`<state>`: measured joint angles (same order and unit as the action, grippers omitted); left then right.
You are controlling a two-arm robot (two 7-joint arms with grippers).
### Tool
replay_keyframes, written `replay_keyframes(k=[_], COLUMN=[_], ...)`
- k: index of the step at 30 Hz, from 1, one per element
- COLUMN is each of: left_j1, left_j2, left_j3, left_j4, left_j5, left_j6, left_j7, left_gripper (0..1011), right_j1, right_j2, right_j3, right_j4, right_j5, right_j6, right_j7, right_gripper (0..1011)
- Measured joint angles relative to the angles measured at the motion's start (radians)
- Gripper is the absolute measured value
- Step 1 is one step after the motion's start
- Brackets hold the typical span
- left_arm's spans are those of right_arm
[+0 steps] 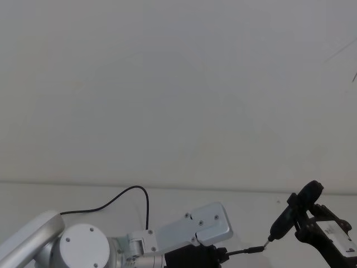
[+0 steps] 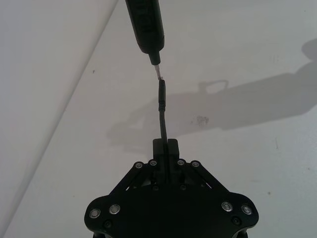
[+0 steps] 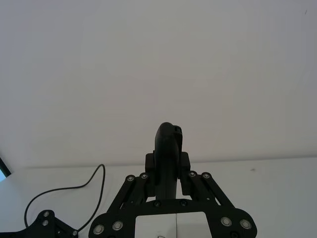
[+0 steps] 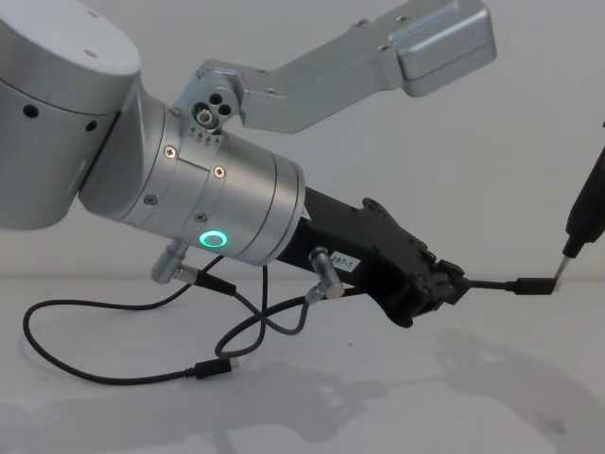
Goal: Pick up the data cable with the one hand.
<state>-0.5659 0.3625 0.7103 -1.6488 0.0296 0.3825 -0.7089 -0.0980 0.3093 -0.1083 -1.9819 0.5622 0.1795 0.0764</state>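
Now: cable held aloft
Left gripper [image 4: 452, 279], low at 6 o'clock in the head view, has its fingers closed on the cable [image 4: 492, 283], lifted above the table [image 4: 425, 407]. In the chest view the tool [image 4: 586, 218] rises at 1 o'clock from the plug [image 4: 531, 285], clamped in the right gripper [image 3: 168, 161]

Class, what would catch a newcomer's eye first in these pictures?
The left gripper, low at centre, is shut on the cable, plug pointing at the tip of the dark tool held by the right gripper at the right. A green ring glows on the left wrist.
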Motion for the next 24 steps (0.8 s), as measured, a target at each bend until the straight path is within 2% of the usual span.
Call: replay_keyframes(k=[18, 24], left_j1=[0.0, 0.0], left_j2=[0.0, 0.0], left_j3=[0.0, 0.0], left_j4=[0.0, 0.0], left_j5=[0.0, 0.0], left_j6=[0.0, 0.0], left_j7=[0.0, 0.0], left_gripper=[47, 181], right_j1=[-0.001, -0.002], right_j2=[0.002, 0.003], right_j3=[0.003, 0.004], right_j4=[-0.004, -0.005], right_j5=[-0.003, -0.003], right_j6=[0.004, 0.004], right_j7=[0.002, 0.003], right_gripper=[268, 268])
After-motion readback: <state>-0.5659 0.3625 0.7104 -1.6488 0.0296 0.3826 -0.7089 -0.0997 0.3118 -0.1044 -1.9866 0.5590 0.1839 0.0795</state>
